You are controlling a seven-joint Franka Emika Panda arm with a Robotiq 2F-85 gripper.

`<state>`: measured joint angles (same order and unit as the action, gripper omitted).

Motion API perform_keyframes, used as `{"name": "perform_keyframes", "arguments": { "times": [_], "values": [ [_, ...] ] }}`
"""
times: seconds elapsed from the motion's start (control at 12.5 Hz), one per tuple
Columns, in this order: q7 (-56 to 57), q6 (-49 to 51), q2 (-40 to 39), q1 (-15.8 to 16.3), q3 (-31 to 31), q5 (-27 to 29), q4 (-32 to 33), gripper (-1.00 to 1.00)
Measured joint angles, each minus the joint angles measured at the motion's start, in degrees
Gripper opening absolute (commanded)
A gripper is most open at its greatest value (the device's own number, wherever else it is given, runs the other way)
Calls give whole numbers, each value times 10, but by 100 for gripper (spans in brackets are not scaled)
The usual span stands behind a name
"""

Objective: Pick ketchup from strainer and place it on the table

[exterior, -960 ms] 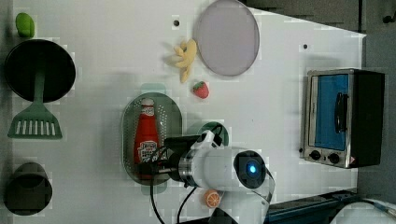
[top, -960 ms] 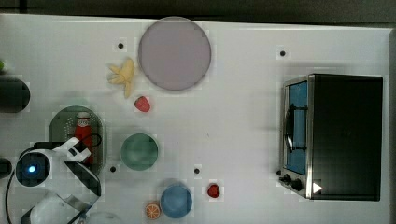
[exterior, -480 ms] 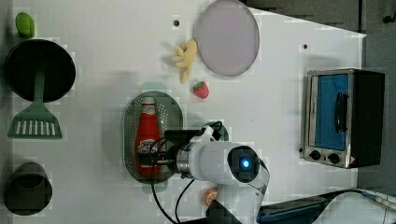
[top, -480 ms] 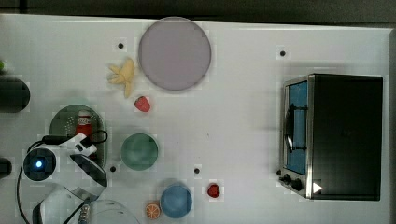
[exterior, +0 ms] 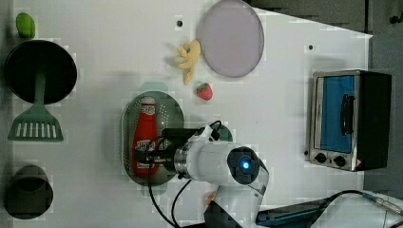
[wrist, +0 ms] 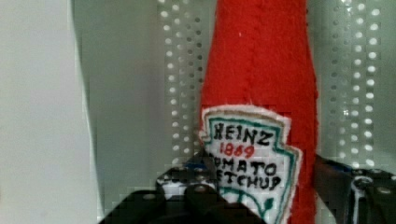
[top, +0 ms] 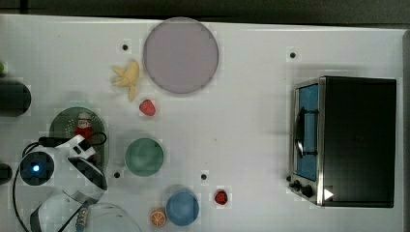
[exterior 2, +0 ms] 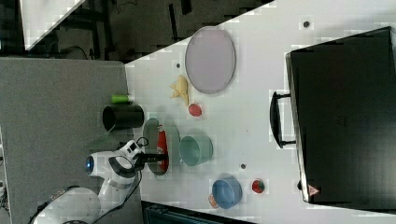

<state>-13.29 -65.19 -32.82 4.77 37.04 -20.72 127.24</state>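
Observation:
The ketchup [exterior: 145, 137], a red bottle with a white cap and a Heinz label [wrist: 250, 158], lies lengthwise in the pale green perforated strainer [exterior: 168, 109] on the white table [top: 241, 121]. My gripper [wrist: 261, 186] reaches down into the strainer over the bottle's lower end. In the wrist view one dark finger [wrist: 196, 179] presses the label's edge and the other touches the opposite red side, so the jaws stand shut on the bottle. It still rests in the strainer [top: 60, 123]. In the top view the arm [top: 63, 164] covers the bottle's lower half, leaving the cap end [top: 84, 123] showing.
A green bowl [top: 144, 156] stands close beside the strainer. A blue bowl [top: 182, 208], an orange slice [top: 157, 217], two strawberries [top: 147, 107] [top: 221, 196], a banana [top: 126, 77] and a grey plate [top: 180, 54] lie around. A toaster oven [top: 353, 140] stands far right, a spatula [exterior: 35, 126] left.
The gripper has come down lower over the ketchup's bottom end and its fingers have closed in from wide open onto the bottle's sides. The bottle has shifted slightly with the strainer.

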Motion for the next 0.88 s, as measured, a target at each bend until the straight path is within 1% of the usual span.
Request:
{"name": "perform_keyframes", "arguments": {
  "times": [0.24,0.32,0.4,0.56,0.8,0.88],
  "values": [
    [-6,27,44,-8,12,8,11,22],
    [-6,56,71,-11,21,24,18,22],
    [-6,88,103,-13,28,53,22,22],
    [-6,159,160,-24,51,142,13,22],
    [21,249,233,-29,60,218,-20,22],
    [42,283,249,-30,58,224,-40,22]
  ]
}}
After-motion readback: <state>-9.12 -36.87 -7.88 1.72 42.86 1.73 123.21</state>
